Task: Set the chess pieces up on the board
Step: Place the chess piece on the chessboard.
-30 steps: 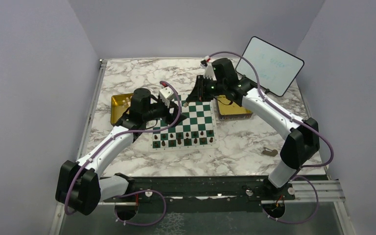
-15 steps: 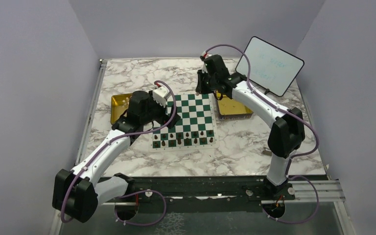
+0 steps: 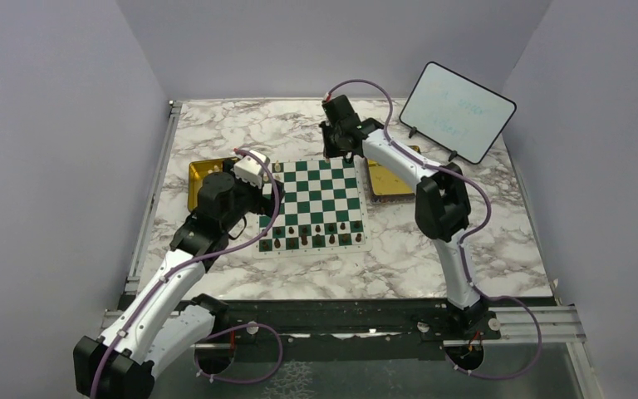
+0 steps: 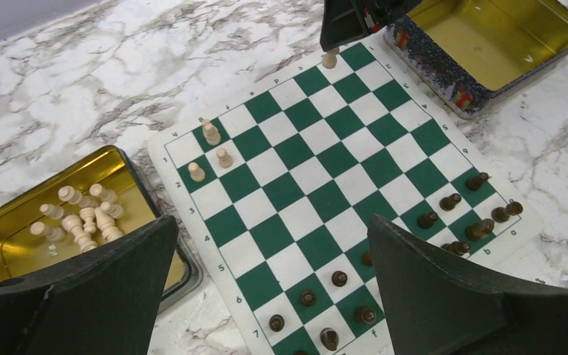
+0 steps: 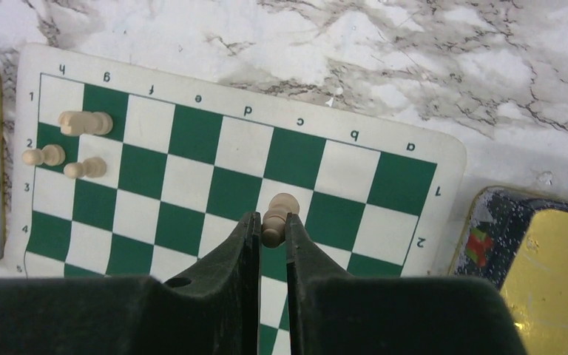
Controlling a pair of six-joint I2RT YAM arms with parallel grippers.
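Robot lab test cell. Left arm (image 3: pixel 174 274) and right arm (image 3: pixel 444 208) sitting bolted to metal rail (image 3: pixel 540 320) at near edge of marble-look table (image 3: pixel 432 258). Plain lilac panels (image 3: pixel 50 166) boxing in table on three sides. Purple cables (image 3: pixel 365 82) looping along arms. Small whiteboard (image 3: pixel 457 110) standing propped at far right corner, writing unreadable. Board (image 3: pixel 320 189) and gold trays (image 3: pixel 195 187) lying staged within arms' reach.

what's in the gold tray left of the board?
Cream chess pieces clustered in the shiny gold rectangular tray; visible floor otherwise bare. A black finger of the left gripper hides its near corner.
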